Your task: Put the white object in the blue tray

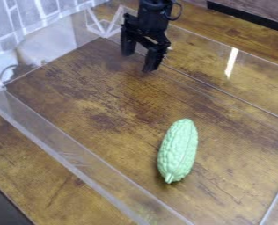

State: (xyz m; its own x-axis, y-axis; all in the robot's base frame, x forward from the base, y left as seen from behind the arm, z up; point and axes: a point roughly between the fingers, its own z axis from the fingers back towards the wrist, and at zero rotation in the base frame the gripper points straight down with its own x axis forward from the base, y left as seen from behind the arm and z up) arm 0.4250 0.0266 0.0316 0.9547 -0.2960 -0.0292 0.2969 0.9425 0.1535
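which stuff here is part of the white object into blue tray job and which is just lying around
Part of the job:
- gripper, open, pointing down near the back of the table
- no white object or blue tray can be made out in this view

Just lying about:
- green bitter gourd, lying flat on the wooden table, apart from the gripper
- clear plastic wall around the table

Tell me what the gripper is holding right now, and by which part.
Nothing. The gripper points down over the wooden table with its jaws open and empty; the green bumpy gourd lies apart from it, untouched.
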